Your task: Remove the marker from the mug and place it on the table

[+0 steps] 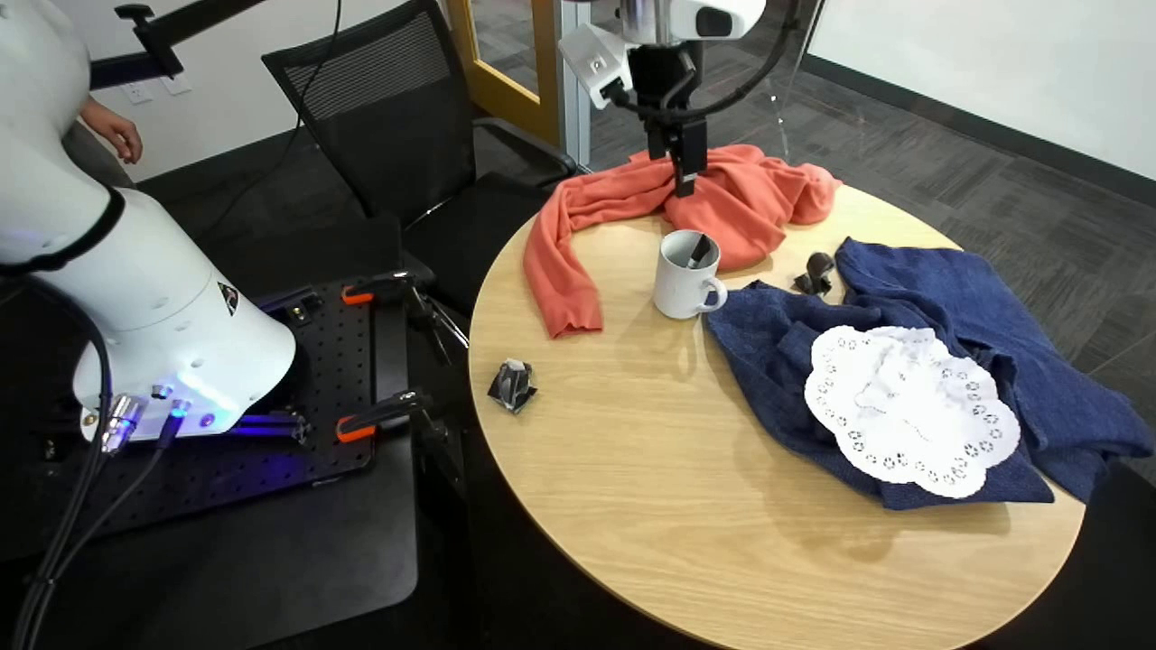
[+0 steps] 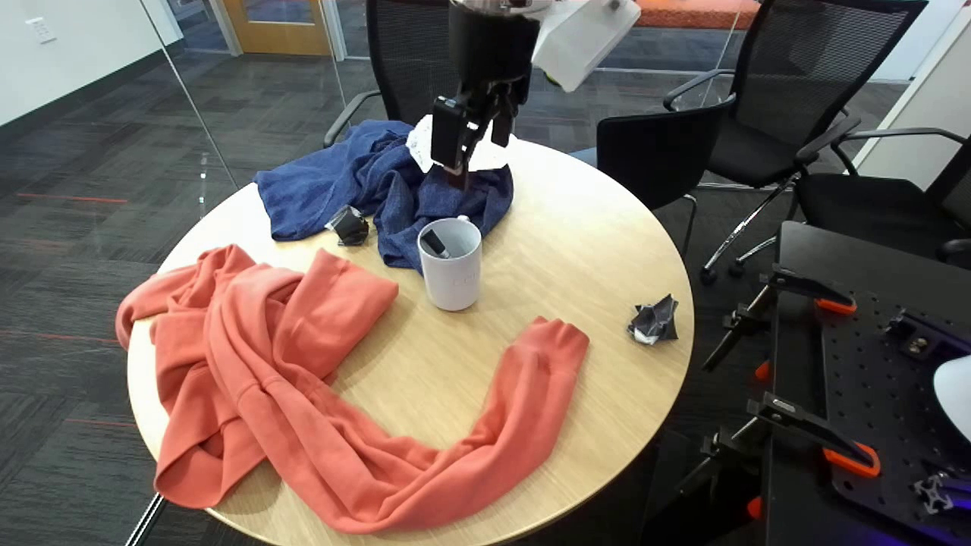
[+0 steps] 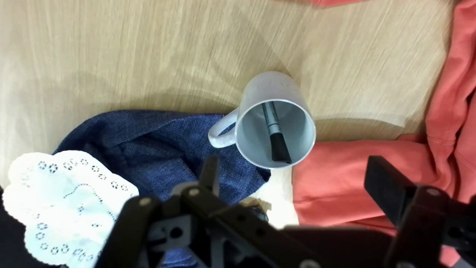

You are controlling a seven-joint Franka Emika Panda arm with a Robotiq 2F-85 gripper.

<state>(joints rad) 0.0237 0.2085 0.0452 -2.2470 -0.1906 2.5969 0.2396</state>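
Fingers [image 3: 386, 184] wide, we seem at pre-grasp; next: align, lower, pinch the marker [image 3: 275, 132] inside the white mug [image 2: 453, 269].

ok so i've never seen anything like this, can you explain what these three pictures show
The white machine is a robot arm. At its tip is a black end effector, the part that grasps; it stands open and holds nothing. Two pictures come from cameras outside the robot. The third, looking down into the mug, comes from a camera on its wrist. The round wooden table bears that white mug with the marker inside, a coral garment, and a blue cloth with a lacy white doily on it. A small crumpled dark piece lies near the edge, another dark piece beside the blue cloth.
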